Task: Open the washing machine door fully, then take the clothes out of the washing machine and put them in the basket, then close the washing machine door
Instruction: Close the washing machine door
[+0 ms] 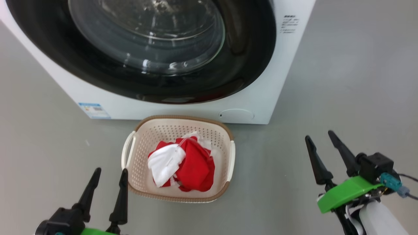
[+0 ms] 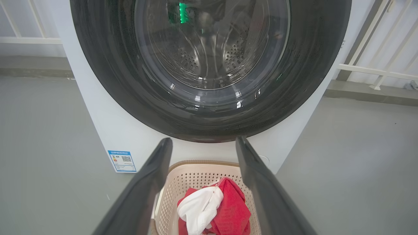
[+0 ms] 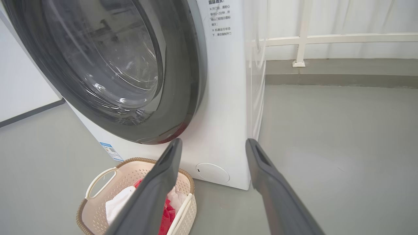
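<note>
Washing machine door (image 1: 147,42) shut; clothes (image 1: 183,163) lie in the basket (image 1: 140,163).
I see left gripper (image 1: 111,169) and right gripper (image 1: 318,134) either side, jaws wide, holding nothing.

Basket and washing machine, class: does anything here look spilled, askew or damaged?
Nothing stands out. The basket stands upright before the washing machine. The red and white clothes lie wholly inside it, none hanging over its rim. The washing machine door looks shut and undamaged.
</note>
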Robot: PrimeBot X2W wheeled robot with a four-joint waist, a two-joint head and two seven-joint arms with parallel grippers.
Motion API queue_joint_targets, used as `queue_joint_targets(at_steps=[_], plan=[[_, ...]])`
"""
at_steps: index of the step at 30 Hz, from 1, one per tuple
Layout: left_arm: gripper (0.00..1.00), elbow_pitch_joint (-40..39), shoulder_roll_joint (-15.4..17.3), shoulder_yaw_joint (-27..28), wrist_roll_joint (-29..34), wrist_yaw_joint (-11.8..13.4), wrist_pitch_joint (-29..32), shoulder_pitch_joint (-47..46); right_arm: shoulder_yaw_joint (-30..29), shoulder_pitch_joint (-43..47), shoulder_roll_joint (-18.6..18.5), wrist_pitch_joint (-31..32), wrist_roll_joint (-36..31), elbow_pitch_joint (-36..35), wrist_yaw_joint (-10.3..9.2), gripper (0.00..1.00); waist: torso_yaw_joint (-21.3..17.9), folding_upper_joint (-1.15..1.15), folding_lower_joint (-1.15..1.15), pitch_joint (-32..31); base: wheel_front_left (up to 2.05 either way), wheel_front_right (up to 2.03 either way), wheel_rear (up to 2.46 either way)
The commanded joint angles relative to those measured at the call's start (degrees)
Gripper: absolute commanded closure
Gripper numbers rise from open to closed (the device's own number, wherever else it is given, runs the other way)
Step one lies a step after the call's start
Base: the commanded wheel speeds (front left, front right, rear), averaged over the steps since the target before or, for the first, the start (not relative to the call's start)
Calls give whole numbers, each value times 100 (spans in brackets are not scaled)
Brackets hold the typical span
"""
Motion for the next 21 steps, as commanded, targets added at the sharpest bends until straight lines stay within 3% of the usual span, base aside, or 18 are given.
queue_joint_targets(at_steps=[1, 21], plan=[[0, -107, 155, 240, 8, -31, -69, 67, 103, 147, 22, -31, 8, -154, -6, 0, -273, 0, 0, -290, 0, 0, 0], [0, 6, 280, 615, -56, -31, -69, 632, -83, 1182, 14, -31, 11, -337, -6, 0, -777, 0, 0, -995, 0, 0, 0]])
